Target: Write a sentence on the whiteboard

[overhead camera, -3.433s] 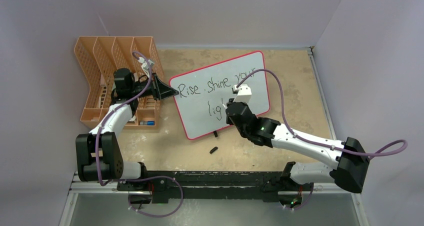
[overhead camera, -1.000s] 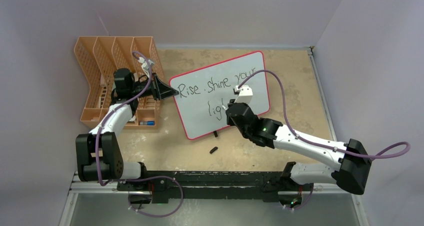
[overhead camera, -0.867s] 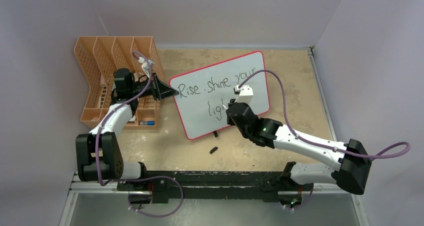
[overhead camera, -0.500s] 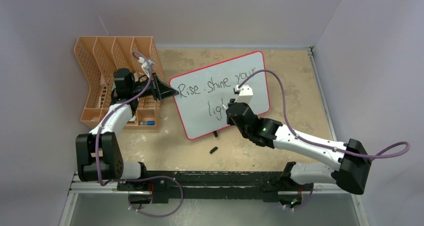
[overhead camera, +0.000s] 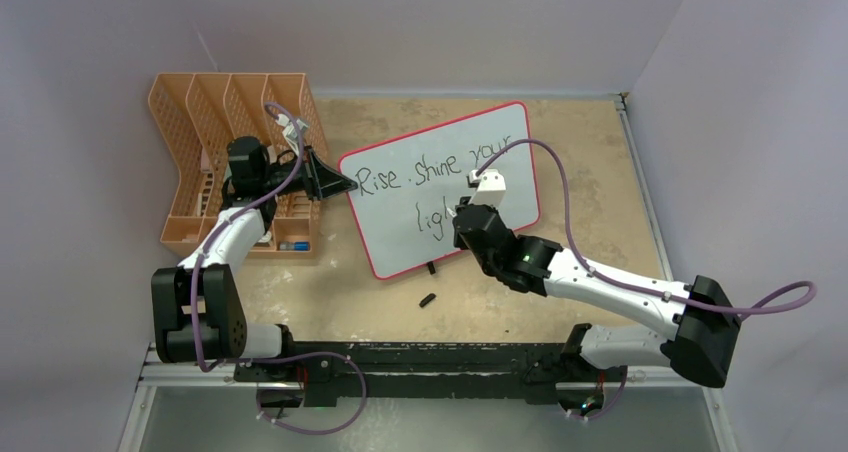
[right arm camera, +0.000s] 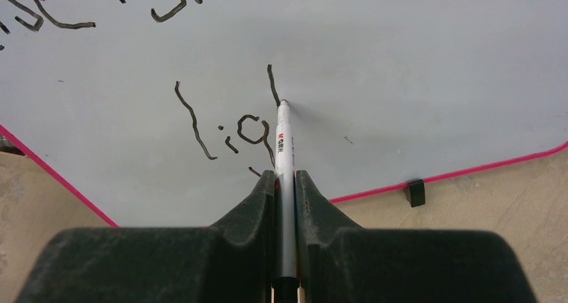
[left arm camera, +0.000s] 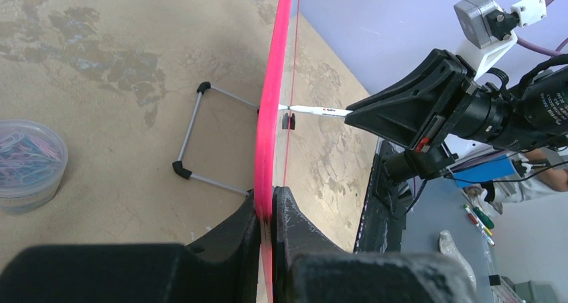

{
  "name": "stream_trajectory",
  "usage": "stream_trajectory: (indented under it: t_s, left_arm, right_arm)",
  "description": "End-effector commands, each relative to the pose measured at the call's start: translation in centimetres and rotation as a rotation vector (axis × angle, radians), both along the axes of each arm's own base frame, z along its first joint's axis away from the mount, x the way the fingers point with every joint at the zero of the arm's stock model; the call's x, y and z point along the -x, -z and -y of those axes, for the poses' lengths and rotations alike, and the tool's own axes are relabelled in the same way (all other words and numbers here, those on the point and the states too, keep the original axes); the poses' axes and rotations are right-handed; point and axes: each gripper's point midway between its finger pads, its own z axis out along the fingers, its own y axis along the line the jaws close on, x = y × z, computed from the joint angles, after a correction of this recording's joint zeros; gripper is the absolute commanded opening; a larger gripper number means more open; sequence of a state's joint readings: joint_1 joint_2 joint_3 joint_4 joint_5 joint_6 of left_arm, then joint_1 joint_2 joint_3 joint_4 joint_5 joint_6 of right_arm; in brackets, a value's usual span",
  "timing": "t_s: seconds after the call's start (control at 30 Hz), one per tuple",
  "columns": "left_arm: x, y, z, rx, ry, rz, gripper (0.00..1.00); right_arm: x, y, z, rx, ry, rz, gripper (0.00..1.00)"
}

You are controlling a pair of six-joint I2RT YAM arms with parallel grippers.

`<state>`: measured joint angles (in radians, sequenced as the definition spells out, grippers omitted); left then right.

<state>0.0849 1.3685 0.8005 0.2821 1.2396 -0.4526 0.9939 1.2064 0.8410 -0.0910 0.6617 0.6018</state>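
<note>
The left claw [left arm camera: 271,206] points rightward, clamped tight; the right claw [right arm camera: 285,179] points forward-left, pinched closed.

Boxed in on three sides
Plain lilac walls [overhead camera: 450,22] close round a tan, blotchy table [overhead camera: 590,172], evenly lit.

The sentence [overhead camera: 430,169] is written in black on the whiteboard [overhead camera: 395,234]. The top line says "Rise . shine your". The line under it says "lig" and then one more line going up. The marker [right arm camera: 284,142] has red and black print, too small to read.
</note>
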Motion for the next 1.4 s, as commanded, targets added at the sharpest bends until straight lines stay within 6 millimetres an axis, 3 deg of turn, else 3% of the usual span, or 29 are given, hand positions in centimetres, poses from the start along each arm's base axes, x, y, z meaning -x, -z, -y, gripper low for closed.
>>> stream_trajectory:
  t_s: [0.0, 0.83, 1.2, 1.37]
  left_arm:
    - [-1.0, -0.8, -0.6, -0.013, -0.038, 0.043, 0.0]
    - [-0.9, -0.8, -0.6, -0.014, -0.039, 0.041, 0.0]
    - [-1.0, -0.7, -0.6, -0.014, -0.041, 0.041, 0.0]
    - [-1.0, -0.7, -0.6, -0.014, -0.041, 0.04, 0.0]
  right_arm:
    - [-1.0, -1.2, 0.8, -0.018, 0.06, 0.054, 0.0]
    - [0.9, 1.6, 2.1, -0.012, 0.058, -0.05, 0.0]
    - [0.4, -1.7, 2.8, -0.041, 0.079, 0.022, 0.0]
    - [-0.1, -2.1, 3.3, -0.031, 0.106, 0.052, 0.0]
